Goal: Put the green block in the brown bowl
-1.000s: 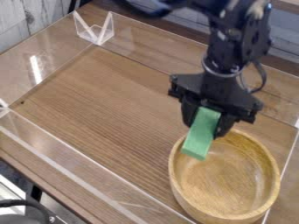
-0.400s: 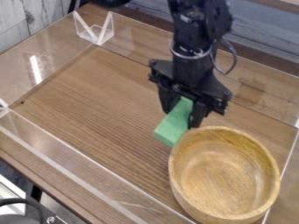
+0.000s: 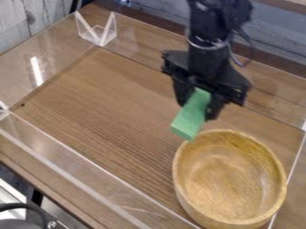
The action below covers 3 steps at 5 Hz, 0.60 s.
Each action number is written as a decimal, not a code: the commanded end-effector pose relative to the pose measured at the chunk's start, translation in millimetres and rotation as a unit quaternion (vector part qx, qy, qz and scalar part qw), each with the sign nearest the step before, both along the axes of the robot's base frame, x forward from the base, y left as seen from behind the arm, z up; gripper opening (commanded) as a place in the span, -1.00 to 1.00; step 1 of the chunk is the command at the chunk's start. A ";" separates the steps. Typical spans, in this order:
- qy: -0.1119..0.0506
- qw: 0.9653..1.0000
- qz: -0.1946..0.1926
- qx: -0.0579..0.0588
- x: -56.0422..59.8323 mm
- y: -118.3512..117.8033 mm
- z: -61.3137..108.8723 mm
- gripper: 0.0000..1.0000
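Observation:
The green block (image 3: 191,118) hangs tilted in the air, its lower end just above the far-left rim of the brown bowl (image 3: 231,176). My black gripper (image 3: 203,95) points steeply down and is shut on the block's upper end. The wide, round wooden bowl sits at the front right of the table and nothing lies inside it. My arm rises from the gripper toward the top of the view.
Clear acrylic walls (image 3: 84,183) fence the wooden tabletop (image 3: 102,98) at the front and left. A small clear stand (image 3: 96,30) sits at the back left corner.
A second ago the block hung over the bowl's left rim. The gripper then swung left with it, and has now come back right and risen to the bowl's far-left edge.

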State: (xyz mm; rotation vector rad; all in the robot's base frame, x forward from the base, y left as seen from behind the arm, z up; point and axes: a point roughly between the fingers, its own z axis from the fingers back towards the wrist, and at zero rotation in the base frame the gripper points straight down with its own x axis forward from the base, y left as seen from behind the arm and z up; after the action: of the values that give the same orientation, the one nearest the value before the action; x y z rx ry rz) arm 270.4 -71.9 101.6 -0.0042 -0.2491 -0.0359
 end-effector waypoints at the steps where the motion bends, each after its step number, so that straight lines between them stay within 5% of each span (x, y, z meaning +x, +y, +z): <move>1: -0.021 0.999 -0.026 -0.007 8.4 -13.9 5.7 -1.00; 3: -0.017 0.999 -0.046 -0.003 7.2 -5.3 9.1 -1.00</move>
State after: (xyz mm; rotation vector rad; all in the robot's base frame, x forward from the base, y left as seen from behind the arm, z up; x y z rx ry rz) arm 269.8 -76.6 91.3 -0.0079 -0.2135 -0.1258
